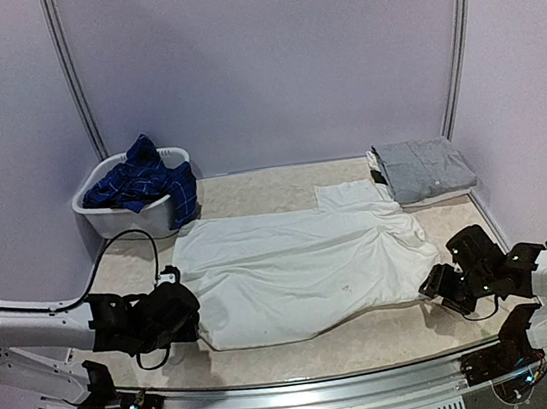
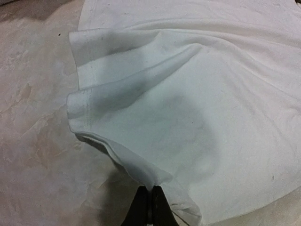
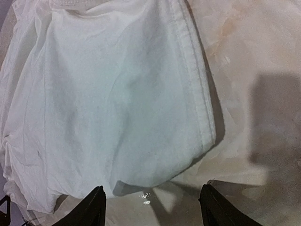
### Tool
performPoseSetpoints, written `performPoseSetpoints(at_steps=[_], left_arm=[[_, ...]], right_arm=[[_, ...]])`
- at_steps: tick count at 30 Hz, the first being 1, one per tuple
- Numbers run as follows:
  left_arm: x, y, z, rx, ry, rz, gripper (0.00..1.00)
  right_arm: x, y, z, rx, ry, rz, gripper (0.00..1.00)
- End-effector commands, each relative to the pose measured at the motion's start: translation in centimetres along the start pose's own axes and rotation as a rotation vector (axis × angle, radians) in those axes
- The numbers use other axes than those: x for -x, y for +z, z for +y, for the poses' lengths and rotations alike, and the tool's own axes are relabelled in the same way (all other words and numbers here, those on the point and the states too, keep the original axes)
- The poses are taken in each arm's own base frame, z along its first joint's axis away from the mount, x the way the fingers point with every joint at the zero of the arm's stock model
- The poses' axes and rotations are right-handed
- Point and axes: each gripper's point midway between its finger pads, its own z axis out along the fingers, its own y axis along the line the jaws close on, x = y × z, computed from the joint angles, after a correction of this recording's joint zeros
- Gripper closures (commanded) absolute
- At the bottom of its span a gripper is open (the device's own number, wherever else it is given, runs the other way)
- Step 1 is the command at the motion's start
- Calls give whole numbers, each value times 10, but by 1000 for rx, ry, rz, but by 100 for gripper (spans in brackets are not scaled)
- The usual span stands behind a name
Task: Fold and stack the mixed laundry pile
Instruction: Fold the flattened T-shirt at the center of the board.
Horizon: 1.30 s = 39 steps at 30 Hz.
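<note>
The left tool is pinched tight on the near edge of the white garment. A fold of hem is bunched right at its closed fingertips, and the cloth fans out ahead of it and off to its right in soft ridges. The right tool stands with its jaws apart and nothing between them. The rounded, hemmed end of the same garment lies just ahead of its fingertips and a little to its left, flat on the pale marbled tabletop, with bare surface ahead to its right. Between the two tools the garment is spread wide and mostly flat, one squared corner reaching toward the far side. Farther out, beyond the right tool, a grey folded garment lies at the tabletop's far corner. Beyond the left tool, well apart from it, a white basket holds a crumpled navy plaid shirt that rises above its rim.
</note>
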Motion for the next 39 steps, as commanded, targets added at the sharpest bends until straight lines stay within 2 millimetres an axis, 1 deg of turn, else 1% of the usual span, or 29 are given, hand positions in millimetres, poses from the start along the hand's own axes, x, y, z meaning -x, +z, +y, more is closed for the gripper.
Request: performPoseSetpoints(at_steps=[1, 3, 5, 9, 13, 14, 15, 18, 21, 24, 28, 32, 35, 37, 39], left_arm=[[0, -3, 14, 23, -9, -12, 100], [0, -5, 18, 30, -18, -18, 100], [0, -6, 21, 34, -26, -24, 100], [3, -11, 29, 63, -30, -34, 100], [7, -16, 36, 73, -43, -54, 100], [7, -18, 38, 76, -45, -57, 100], [8, -20, 40, 79, -46, -62, 100], [13, -28, 47, 91, -51, -76, 100], [18, -37, 53, 98, -54, -91, 100], [20, -44, 60, 101, -56, -100, 100], [17, -46, 66, 101, -64, -102, 100], [16, -47, 64, 82, -66, -94, 100], [23, -50, 64, 88, -60, -114, 100], [30, -52, 63, 103, -48, -132, 100], [38, -54, 66, 139, -39, -153, 100]], right_arm=[[14, 7, 11, 42, 38, -77, 33], [18, 8, 7, 20, 39, -107, 37], [20, 10, 5, 20, 42, -119, 46], [17, 13, 3, 15, 32, -111, 72], [19, 10, -3, -21, 1, -119, 88], [19, 9, -4, -25, -1, -120, 95], [19, 8, -4, -25, -5, -122, 99], [20, 1, -8, -54, -22, -120, 100], [25, -17, -16, -102, -34, -143, 100], [28, -32, -13, -58, -34, -167, 100], [25, -41, -9, 12, -31, -165, 100], [19, -45, -9, 30, -32, -139, 100], [21, -45, -5, 40, -31, -145, 100], [26, -48, 4, 67, -32, -161, 100], [34, -52, 12, 69, -38, -186, 100]])
